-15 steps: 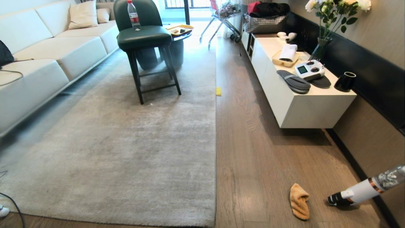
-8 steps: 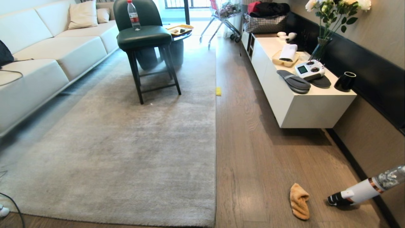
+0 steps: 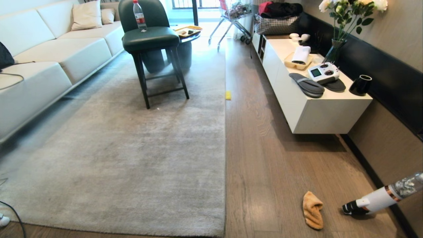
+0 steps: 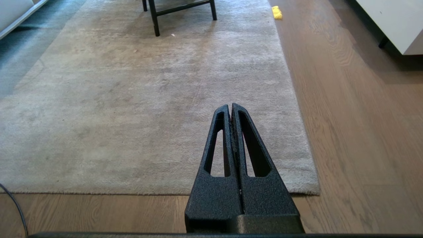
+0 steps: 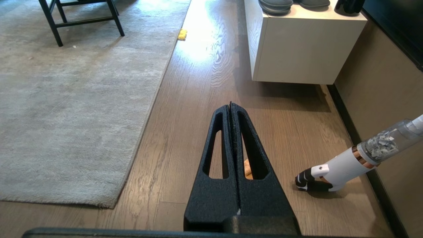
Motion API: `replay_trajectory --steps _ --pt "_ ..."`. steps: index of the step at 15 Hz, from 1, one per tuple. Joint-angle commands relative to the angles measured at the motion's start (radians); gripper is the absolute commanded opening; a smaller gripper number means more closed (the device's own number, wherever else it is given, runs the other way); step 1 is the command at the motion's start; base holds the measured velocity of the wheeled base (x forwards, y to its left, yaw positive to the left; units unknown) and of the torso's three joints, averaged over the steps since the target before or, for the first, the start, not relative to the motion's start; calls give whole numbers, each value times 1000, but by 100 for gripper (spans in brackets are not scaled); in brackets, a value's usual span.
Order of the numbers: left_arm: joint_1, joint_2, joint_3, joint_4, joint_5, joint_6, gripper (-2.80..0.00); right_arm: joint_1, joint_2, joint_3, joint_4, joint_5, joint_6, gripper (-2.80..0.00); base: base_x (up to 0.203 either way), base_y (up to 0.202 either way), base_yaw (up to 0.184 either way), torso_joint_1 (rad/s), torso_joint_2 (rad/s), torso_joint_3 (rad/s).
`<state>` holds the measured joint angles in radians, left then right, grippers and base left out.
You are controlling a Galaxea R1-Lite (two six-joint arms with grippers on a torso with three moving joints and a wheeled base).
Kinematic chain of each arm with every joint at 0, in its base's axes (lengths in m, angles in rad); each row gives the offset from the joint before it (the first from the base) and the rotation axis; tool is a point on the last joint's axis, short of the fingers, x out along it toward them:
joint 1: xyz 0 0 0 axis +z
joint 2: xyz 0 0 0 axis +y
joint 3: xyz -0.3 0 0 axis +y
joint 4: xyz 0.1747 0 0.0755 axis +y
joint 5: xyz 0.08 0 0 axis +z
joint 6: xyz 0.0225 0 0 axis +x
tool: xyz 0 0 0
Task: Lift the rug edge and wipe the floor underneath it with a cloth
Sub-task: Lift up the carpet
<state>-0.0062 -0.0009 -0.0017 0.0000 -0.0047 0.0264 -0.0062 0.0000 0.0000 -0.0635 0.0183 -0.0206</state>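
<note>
On my head camera neither arm shows; I see the rug edge point(image 3: 225, 148) running straight from twelve o'clock down toward six, lying flat on the floor point(image 3: 271, 172), and the cloth point(image 3: 312, 210) crumpled on the planks at about four o'clock, well apart from the rug and near the nozzle of a handheld vacuum point(image 3: 380, 197). A small yellow block point(image 3: 228, 95) sits just beside the rug border farther up, and a white cabinet point(image 3: 317, 109) stands at two o'clock. Through the left wrist camera, my left gripper point(image 4: 231, 106) is clenched on nothing, fingers pressed together, held above the near corner of the rug, with the rug border at its three o'clock. Through the right wrist camera, my right gripper point(image 5: 230, 105) is likewise clamped empty over bare floor; a sliver of the cloth point(image 5: 247, 168) peeks through its finger slot, and the vacuum lies at four o'clock.
</note>
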Motion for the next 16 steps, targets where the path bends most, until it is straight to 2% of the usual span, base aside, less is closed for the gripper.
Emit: replay_trajectory --steps 1,16 --pt "0 1 0 0 1 0 -280 0 0 0 -1 0 -1 -280 0 0 0 0 0 0" --pt "0 1 0 1 2 3 -280 0 0 0 -1 0 -1 -280 0 0 0 0 0 0"
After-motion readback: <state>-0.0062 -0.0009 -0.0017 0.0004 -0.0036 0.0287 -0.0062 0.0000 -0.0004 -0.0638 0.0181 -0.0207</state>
